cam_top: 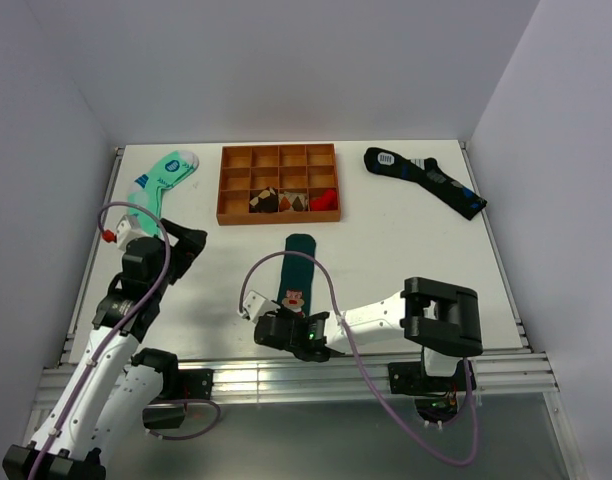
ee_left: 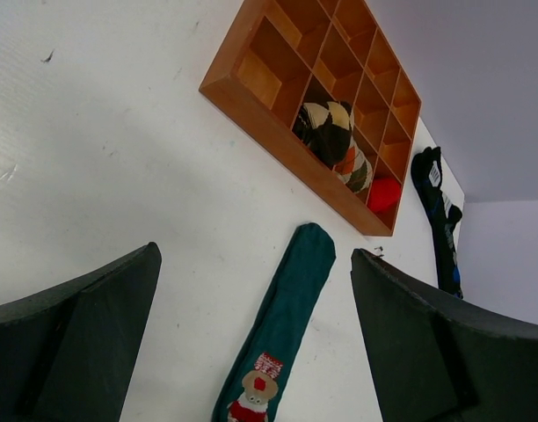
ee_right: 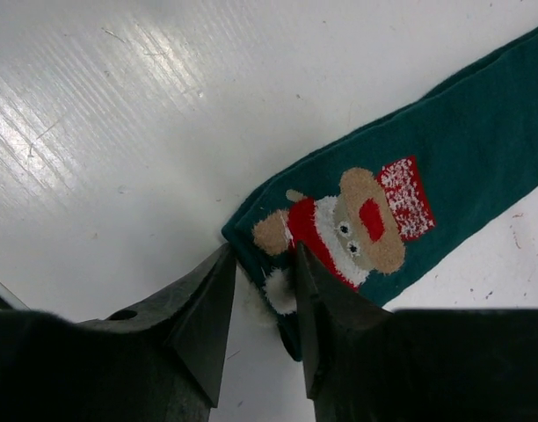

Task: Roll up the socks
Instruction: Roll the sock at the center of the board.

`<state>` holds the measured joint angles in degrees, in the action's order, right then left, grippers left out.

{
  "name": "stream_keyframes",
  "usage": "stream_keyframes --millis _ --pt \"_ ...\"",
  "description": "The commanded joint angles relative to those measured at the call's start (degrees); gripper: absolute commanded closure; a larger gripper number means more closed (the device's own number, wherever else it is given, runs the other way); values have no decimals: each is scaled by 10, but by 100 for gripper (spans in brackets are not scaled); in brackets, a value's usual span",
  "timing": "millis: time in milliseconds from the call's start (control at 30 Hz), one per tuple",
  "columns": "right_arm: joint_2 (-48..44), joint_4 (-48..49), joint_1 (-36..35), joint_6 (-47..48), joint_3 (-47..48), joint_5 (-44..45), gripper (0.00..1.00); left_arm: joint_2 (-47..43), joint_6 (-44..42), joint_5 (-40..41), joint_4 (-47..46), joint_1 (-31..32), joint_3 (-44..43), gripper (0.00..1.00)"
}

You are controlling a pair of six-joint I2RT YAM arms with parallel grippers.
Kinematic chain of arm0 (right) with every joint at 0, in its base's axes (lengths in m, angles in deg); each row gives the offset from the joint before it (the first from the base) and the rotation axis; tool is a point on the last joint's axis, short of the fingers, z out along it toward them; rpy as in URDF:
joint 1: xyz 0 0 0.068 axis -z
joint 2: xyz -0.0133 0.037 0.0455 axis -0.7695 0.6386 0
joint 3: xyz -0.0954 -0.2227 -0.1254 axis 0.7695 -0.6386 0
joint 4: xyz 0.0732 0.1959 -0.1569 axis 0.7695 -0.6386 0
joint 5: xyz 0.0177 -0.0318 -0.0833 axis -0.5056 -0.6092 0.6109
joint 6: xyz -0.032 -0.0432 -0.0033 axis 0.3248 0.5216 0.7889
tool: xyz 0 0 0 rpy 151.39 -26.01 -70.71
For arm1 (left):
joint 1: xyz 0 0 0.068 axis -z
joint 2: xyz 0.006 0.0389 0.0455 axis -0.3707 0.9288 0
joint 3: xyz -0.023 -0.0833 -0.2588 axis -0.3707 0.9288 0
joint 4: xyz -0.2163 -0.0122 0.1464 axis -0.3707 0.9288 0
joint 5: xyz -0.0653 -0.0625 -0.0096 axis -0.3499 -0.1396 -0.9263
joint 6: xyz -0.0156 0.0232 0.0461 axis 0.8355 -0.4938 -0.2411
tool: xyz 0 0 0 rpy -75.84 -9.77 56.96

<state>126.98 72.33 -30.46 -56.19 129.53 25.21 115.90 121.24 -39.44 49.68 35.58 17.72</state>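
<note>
The dark teal socks (cam_top: 299,262) lie flat and lengthwise in the middle of the table, with the cartoon figure (cam_top: 293,298) at the near end. My right gripper (cam_top: 286,326) is low at that near end. In the right wrist view its fingers (ee_right: 207,308) stand close together, closing on but not yet pinching the sock's end edge (ee_right: 278,290) beside the figure (ee_right: 357,220). My left gripper (cam_top: 183,246) is wide open and empty, up and to the left of the socks. The left wrist view shows the socks (ee_left: 291,299) between its spread fingers (ee_left: 93,308), farther off.
An orange wooden divider tray (cam_top: 276,217) stands behind the socks, holding rolled argyle socks (cam_top: 276,200) and a red one (cam_top: 326,200). A mint-green sock (cam_top: 161,180) lies at the back left and a black sock (cam_top: 426,180) at the back right.
</note>
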Motion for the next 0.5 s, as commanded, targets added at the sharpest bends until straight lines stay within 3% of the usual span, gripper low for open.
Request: stream_keyframes --millis 0,167,200,467 --pt "12 8 -4 -17 -4 16 61 -8 -11 -8 -30 -3 13 4" --pt "8 11 -1 -19 -6 18 70 -14 -8 -11 -32 -3 26 5" --pt "3 13 1 -21 -9 14 76 -15 -8 -11 -33 -3 28 5" --pt "-63 9 52 -28 -25 -107 80 -40 -10 -34 -61 -2 64 11"
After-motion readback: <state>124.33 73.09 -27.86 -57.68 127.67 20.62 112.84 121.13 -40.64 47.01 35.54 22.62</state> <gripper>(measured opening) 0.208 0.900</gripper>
